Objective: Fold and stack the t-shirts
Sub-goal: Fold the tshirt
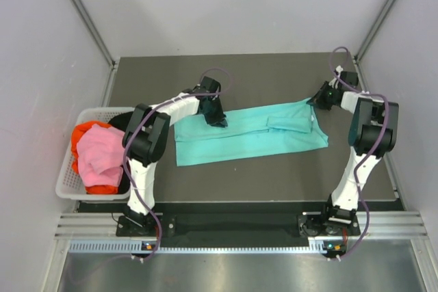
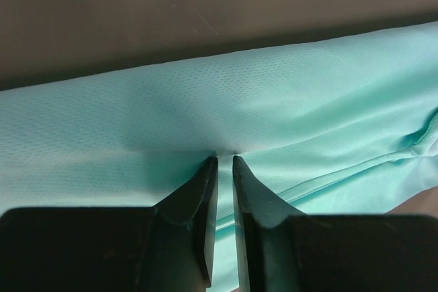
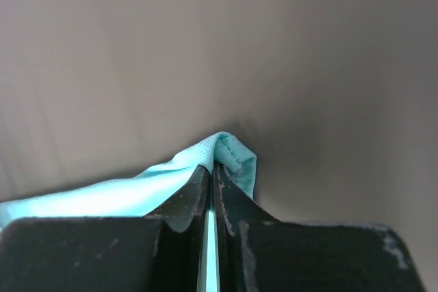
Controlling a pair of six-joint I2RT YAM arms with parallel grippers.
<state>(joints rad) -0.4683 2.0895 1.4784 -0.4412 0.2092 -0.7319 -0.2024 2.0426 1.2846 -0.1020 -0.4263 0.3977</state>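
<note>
A teal t-shirt (image 1: 253,138) lies as a long folded strip across the dark table. My left gripper (image 1: 215,117) sits at its far left edge, and in the left wrist view the left gripper (image 2: 225,158) is slightly open over the teal cloth (image 2: 274,94). My right gripper (image 1: 317,99) is at the strip's far right corner. The right wrist view shows the right gripper (image 3: 213,165) shut on that hemmed corner (image 3: 236,152), lifted slightly off the table. A pink t-shirt (image 1: 99,155), a red-orange one (image 1: 87,130) and a black one (image 1: 120,120) lie heaped in the basket.
A white lattice basket (image 1: 65,177) stands at the table's left edge beside the left arm. Grey walls close in the left, far and right sides. Bare dark table (image 1: 274,76) stretches behind the shirt and in front of it.
</note>
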